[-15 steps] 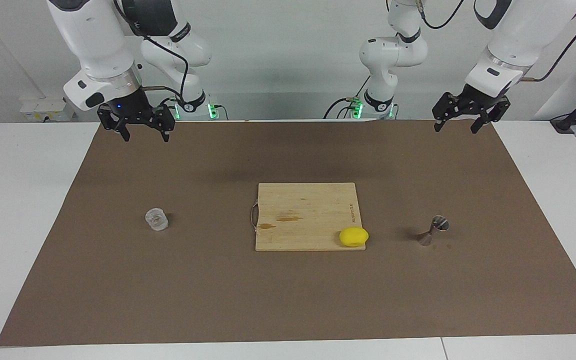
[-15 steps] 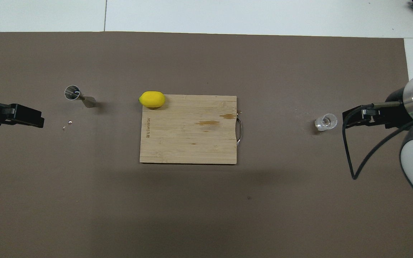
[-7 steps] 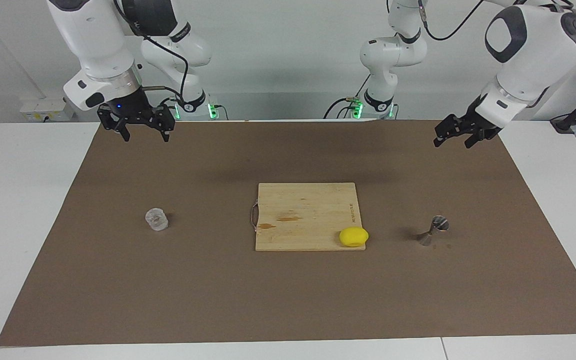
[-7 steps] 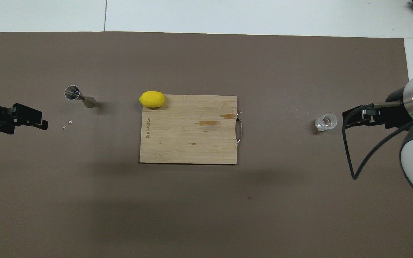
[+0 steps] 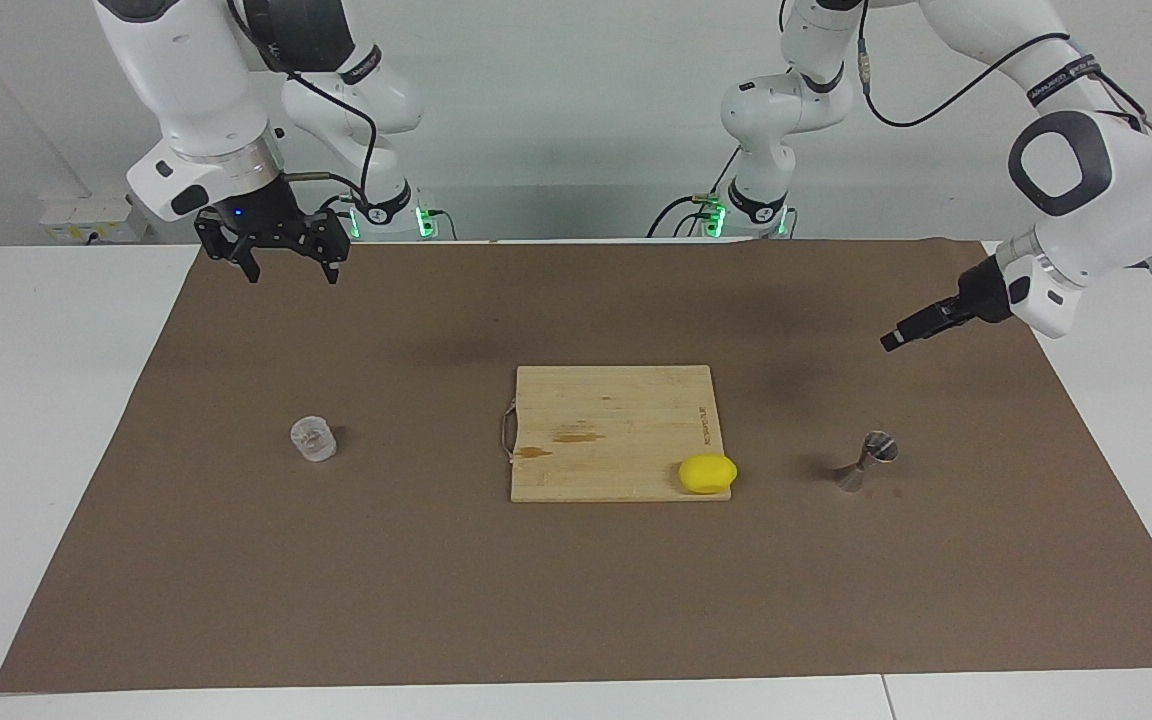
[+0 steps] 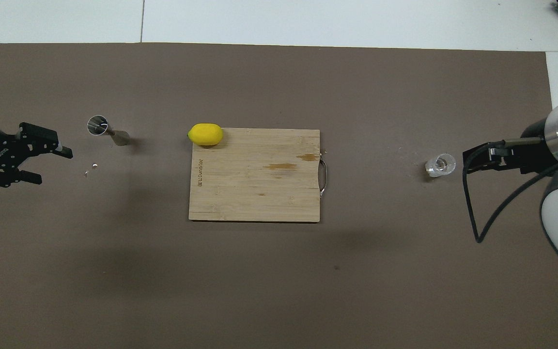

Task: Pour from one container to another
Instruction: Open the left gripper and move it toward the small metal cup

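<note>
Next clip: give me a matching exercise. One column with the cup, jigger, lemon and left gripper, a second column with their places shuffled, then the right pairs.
Things:
1. glass cup
2. steel jigger
3. lemon
4. left gripper

Places:
A. on a corner of the cutting board
B. on the mat toward the right arm's end of the table
C. in the air, jaws open, over the mat beside the jigger
D. on the mat toward the left arm's end of the table

Pairs: 1-B, 2-D, 3-A, 4-C
</note>
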Available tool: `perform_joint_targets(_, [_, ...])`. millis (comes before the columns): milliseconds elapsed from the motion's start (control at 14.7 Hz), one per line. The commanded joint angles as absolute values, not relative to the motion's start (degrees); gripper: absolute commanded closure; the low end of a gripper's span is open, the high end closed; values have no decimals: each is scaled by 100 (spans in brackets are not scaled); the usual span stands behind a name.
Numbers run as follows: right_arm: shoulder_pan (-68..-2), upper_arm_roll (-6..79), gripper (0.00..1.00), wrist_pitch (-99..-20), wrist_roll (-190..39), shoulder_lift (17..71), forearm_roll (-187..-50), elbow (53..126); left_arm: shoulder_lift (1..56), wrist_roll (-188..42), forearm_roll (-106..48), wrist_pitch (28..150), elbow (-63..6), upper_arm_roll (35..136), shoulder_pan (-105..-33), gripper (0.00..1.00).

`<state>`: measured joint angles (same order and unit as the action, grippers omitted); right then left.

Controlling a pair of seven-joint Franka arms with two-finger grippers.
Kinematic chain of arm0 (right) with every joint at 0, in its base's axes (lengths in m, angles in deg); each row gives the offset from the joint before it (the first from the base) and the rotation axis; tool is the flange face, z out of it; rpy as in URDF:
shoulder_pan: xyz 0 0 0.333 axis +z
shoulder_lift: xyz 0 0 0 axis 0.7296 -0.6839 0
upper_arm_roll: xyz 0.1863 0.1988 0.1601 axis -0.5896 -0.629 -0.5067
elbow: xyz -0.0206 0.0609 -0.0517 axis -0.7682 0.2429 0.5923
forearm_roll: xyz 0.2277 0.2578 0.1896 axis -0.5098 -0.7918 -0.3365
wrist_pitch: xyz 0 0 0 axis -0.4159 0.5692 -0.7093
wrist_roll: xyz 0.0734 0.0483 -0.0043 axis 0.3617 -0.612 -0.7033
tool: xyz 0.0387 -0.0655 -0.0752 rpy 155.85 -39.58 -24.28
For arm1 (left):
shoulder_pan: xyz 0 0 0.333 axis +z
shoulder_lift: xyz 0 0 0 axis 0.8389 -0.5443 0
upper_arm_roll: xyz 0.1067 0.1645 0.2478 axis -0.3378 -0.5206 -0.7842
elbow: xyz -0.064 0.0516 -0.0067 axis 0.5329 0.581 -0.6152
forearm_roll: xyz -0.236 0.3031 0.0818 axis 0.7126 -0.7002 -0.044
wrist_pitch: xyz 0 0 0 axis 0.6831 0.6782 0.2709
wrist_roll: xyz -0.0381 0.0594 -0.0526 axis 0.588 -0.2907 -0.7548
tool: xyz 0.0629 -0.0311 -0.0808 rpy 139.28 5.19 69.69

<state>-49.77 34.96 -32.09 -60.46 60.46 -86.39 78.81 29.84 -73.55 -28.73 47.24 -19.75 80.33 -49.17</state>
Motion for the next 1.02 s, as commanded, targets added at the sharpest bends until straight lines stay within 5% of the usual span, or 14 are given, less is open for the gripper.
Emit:
perform_joint_targets(0, [-5072, 3461, 0, -3176, -6135, 6131, -8740, 7967, 3106, -8612, -1950, 5195, -2518, 7801, -4885, 0])
perform_joint_targets(408, [-5072, 3461, 0, -3176, -6135, 6131, -8740, 7967, 2922, -10653, 141, 6311, -3256, 7598, -4622, 0])
perform_joint_targets(953, [-5072, 3461, 0, -3176, -6135, 6131, -8740, 7967, 2667, -10646, 3061, 6989, -4154, 7660, -4621, 0])
